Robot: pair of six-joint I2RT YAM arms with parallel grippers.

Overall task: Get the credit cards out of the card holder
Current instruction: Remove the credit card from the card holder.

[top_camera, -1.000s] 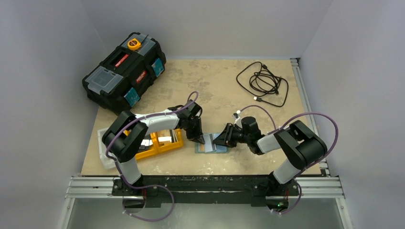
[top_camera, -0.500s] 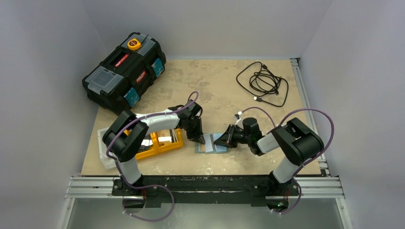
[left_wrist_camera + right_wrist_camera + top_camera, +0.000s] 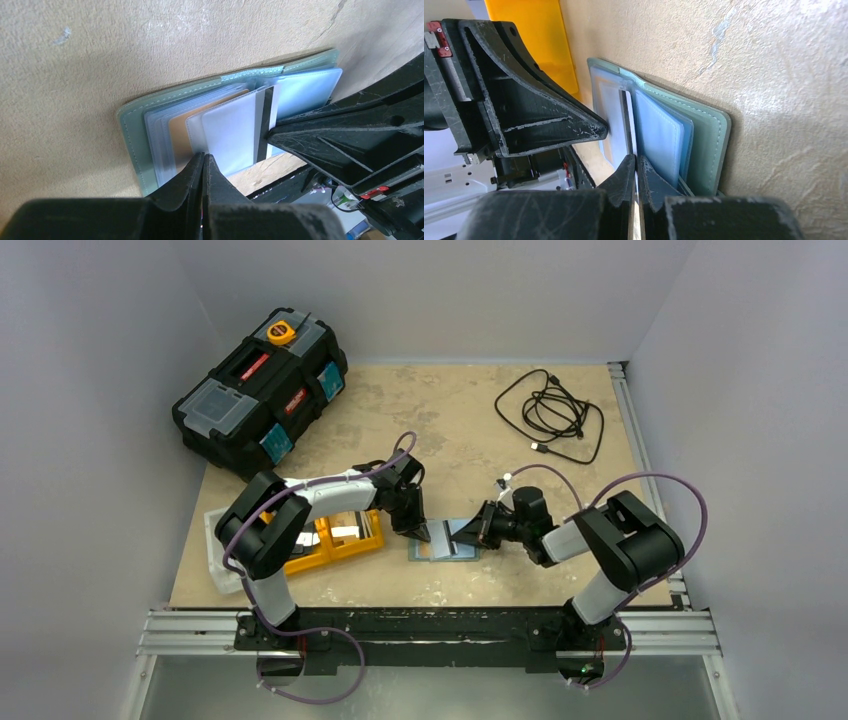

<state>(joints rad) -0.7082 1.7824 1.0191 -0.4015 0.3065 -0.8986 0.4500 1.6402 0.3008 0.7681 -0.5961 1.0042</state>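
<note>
The grey-green card holder (image 3: pixel 440 551) lies open on the table between both arms, its pale blue lining (image 3: pixel 659 135) up. My right gripper (image 3: pixel 634 162) is shut on the edge of a whitish credit card (image 3: pixel 230 132) with a dark stripe, which stands partly out of its sleeve. My left gripper (image 3: pixel 204 159) is shut, its tip pressed on the card holder's clear sleeves beside that card. In the top view the left gripper (image 3: pixel 418 533) and right gripper (image 3: pixel 472 532) face each other over the card holder. An orange-brown card (image 3: pixel 177 132) sits in another sleeve.
An orange two-compartment tray (image 3: pixel 300 558) with cards in it stands left of the card holder, next to a white tray (image 3: pixel 217 552). A black toolbox (image 3: pixel 260 390) is at the back left. A coiled black cable (image 3: pixel 550 412) lies at the back right.
My right gripper has closed on the edge of the whitish card. The left gripper has stayed on the card holder.
</note>
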